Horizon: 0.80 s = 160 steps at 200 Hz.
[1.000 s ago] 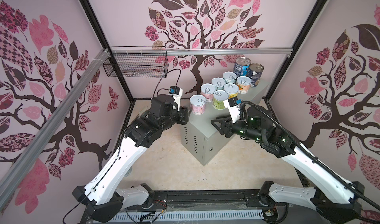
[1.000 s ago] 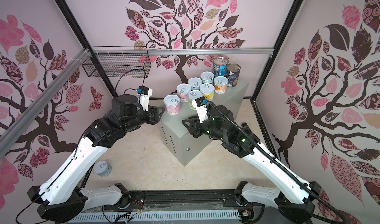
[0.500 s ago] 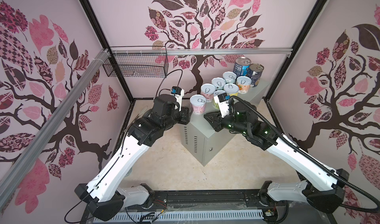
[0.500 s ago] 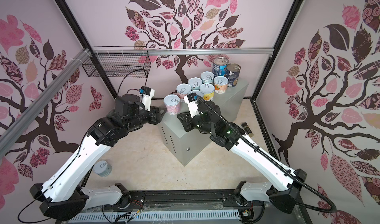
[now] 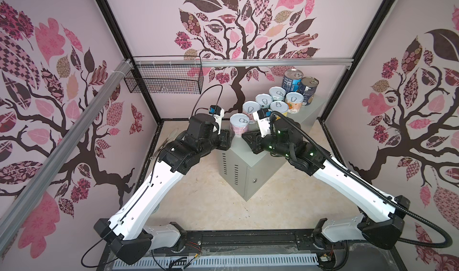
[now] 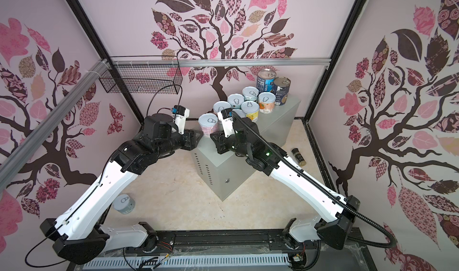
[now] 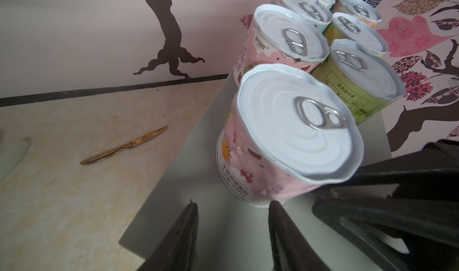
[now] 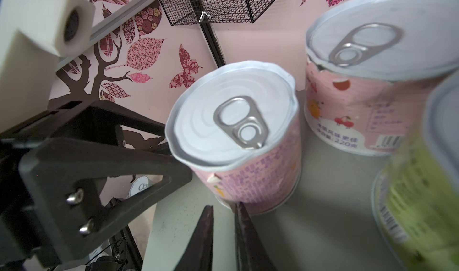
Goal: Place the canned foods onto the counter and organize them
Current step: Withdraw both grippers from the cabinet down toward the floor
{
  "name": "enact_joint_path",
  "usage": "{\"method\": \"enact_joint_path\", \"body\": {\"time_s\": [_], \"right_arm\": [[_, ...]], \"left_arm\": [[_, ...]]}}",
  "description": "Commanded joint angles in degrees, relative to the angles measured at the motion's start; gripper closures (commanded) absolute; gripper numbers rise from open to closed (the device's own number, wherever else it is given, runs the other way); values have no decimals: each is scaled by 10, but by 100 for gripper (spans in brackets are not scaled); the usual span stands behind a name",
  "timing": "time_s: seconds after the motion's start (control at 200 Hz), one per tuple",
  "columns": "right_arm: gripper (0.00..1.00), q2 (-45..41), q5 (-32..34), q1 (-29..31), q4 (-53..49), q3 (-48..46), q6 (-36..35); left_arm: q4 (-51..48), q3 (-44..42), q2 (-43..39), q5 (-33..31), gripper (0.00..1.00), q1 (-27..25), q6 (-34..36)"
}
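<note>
Left claw, jaws a little apart and empty, and right claw, pinched together on nothing, flank the nearest pink can from eight and five o'clock. It stands close to the tabletop edge, and a sideways shove could well tip it to the floor. The count is seven short cans and two tall dark cans up top, running toward one o'clock. One stray can sits on the floor at seven o'clock.

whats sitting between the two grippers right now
The nearest pink can, standing upright at the counter corner. The left gripper and right gripper flank its base from either side, which both wrist views show.
</note>
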Motion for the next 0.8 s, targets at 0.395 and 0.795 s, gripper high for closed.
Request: {"method": "enact_joint_path", "body": {"time_s": [0.395, 0.795], "right_arm": [[78, 23, 16, 1, -8, 52, -9], [55, -120, 78, 1, -71, -1, -21]], "left_arm": [[17, -18, 2, 6, 51, 11, -6], [-21, -18, -97, -83, 29, 11, -34]]}}
